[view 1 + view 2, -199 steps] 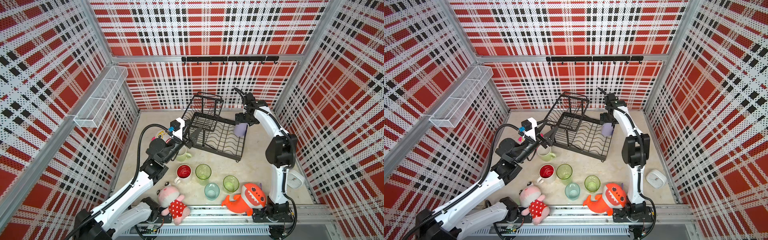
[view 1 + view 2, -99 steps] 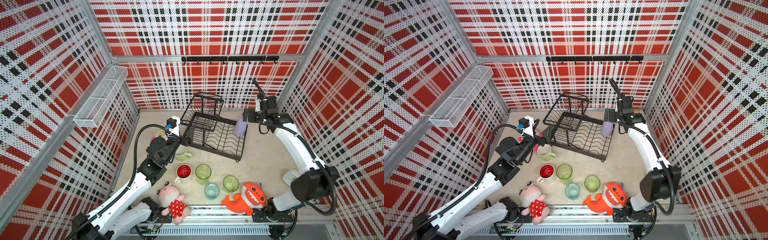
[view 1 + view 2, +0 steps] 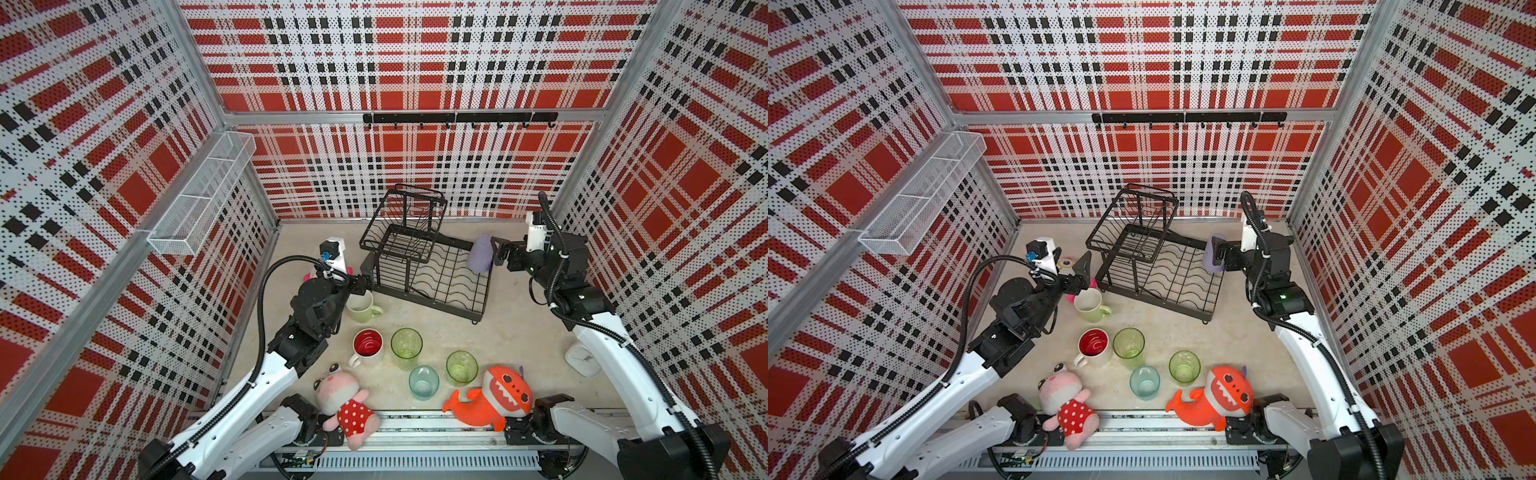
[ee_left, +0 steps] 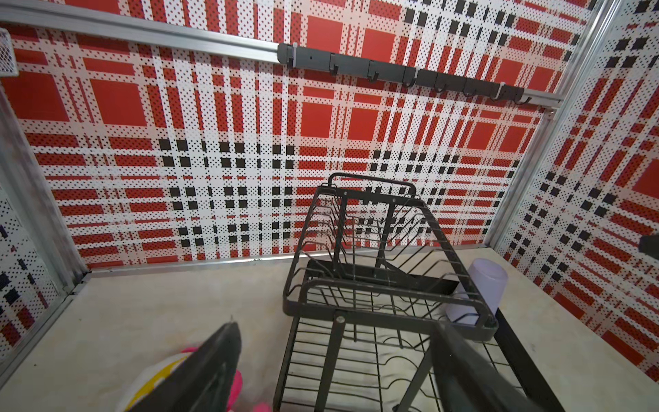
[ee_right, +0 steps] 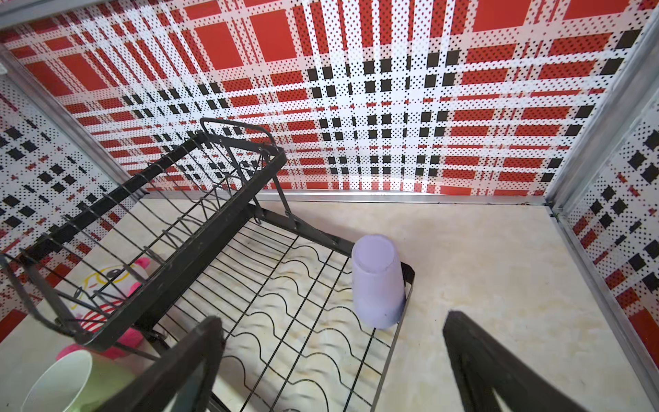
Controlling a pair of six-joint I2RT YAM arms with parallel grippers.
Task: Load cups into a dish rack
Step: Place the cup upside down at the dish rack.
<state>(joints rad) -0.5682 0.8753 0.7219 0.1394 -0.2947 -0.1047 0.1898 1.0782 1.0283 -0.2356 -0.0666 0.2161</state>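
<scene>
**Plaid cell: one cup racked, five waiting**

Red, white and black plaid walls box in a pale, stone-look surface [image 3: 519, 340]. On the left wall, the white mesh shelf [image 3: 199, 208] looks empty.

The left jaws stand spread and hold nothing. They are well above the level of the pale green mug [image 3: 361, 306], which stands upright beside the left edge of the dish rack [image 3: 395, 252]. Nearer, and running rightward, are the white mug with red inside [image 3: 368, 345], the tall green glass [image 3: 406, 344], the teal glass [image 3: 423, 381] and the short green glass [image 3: 461, 366]. All are upright and empty on the surface.

The mugs are probably stiff, fairly heavy and slick with glaze. A pinch over the wall at the rim, away from the handle, seems the surest hold. The glasses look brittle and slippery, so a gentle squeeze across the rim suits them.

The rack's raised basket is empty. Its wide base holds only the lilac tumbler [image 3: 480, 258], mouth down in the far right corner. It is likely light plastic with some give. The right jaws are spread wide and empty, high above the level of the tumbler and not gripping it.
</scene>
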